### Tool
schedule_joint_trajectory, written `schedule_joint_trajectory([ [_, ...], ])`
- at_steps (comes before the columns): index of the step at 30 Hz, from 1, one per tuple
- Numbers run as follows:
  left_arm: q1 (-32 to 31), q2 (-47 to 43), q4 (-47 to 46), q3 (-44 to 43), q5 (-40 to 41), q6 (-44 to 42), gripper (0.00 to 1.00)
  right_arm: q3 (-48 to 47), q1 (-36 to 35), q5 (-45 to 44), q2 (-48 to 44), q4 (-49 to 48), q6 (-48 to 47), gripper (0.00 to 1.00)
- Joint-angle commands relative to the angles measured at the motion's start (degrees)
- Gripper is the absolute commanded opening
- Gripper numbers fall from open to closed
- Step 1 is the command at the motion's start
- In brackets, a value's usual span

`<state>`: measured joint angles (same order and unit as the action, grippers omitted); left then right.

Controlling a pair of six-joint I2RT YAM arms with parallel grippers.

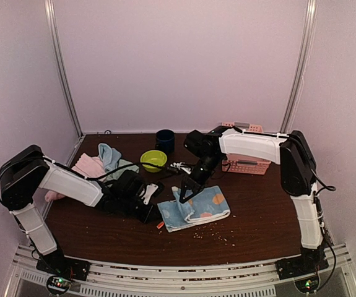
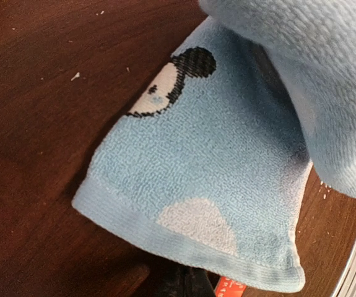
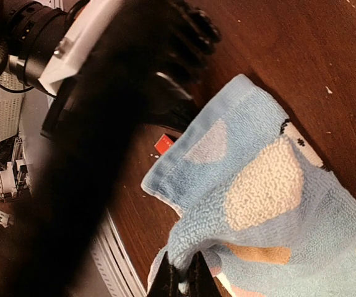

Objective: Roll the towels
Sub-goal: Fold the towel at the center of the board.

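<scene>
Closest to the right wrist lens, at the bottom edge of its frame, the right gripper [image 3: 181, 279] has its two dark fingers pressed together on a raised fold of the patterned towel [image 3: 277, 204], light blue terry with cream, orange and pink patches. From that pinch the cloth spreads toward the upper right of the frame, and one hemmed corner points at the blurred black bulk of the other arm in the upper left

In the left wrist view the same towel fills most of the frame, a hemmed edge running across the bottom. The left gripper [image 2: 181, 283] shows only as a dark shape under that hem at the bottom edge. Its fingers stand almost together, but the cloth hides whether the hem is caught between them. A small red tag [image 2: 230, 288] lies just beside it on the wood

Seen from above, the towel lies near the centre of the dark brown table [image 1: 258, 204], a little toward the bottom of the frame, its upper left part drawn up into a peak at the right gripper, its left edge at the left gripper. Pale crumbs dot the wood just below it

Further out, toward the left of the frame, the pink towel [image 1: 88, 166], the pale blue towel [image 1: 106, 153] and the mint green towel [image 1: 123, 169] lie bunched together. A lime-green bowl [image 1: 153, 159] and a dark blue cup [image 1: 164, 141] stand behind the patterned towel, and a pink basket [image 1: 247, 162] sits to the right, partly behind the right arm
</scene>
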<state>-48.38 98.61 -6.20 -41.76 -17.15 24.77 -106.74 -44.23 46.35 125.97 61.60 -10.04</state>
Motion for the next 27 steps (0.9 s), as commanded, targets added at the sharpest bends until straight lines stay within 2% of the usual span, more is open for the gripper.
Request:
schedule_joint_trajectory([
  [1, -0.42, 0.36, 0.77, 2.26, -0.56, 0.78, 0.05, -1.69, -1.48, 3.51, 0.6, 0.26, 0.2, 0.0],
  [19, -0.4, -1.69, -0.12, 4.79, -0.02, 1.95, 0.05, -6.06, -4.26, 1.1, 7.2, -1.8, 3.25, 0.01],
  [21, -0.4, -2.33, -0.17, 5.15, 0.37, 2.16, 0.05, -6.99, -4.66, 1.48, 8.14, -1.04, 2.68, 0.1],
  [22, -0.4, -2.77, -0.09, 5.38, 0.57, 2.33, 0.05, -7.62, -4.84, 2.15, 8.44, -0.49, 2.23, 0.28],
  [23, -0.4, -3.22, 0.02, 5.64, 0.7, 2.56, 0.05, -8.13, -4.98, 2.92, 8.64, -0.16, 1.99, 0.53],
  [24, -0.4, -3.76, 0.26, 5.9, 0.91, 2.68, 0.05, -8.47, -5.0, 3.68, 8.61, -0.01, 1.9, 0.6],
  [27, -0.4, -6.27, 1.35, 6.87, 1.51, 2.98, 0.06, -9.12, -5.0, 4.07, 7.54, 0.18, 1.4, 0.62],
])
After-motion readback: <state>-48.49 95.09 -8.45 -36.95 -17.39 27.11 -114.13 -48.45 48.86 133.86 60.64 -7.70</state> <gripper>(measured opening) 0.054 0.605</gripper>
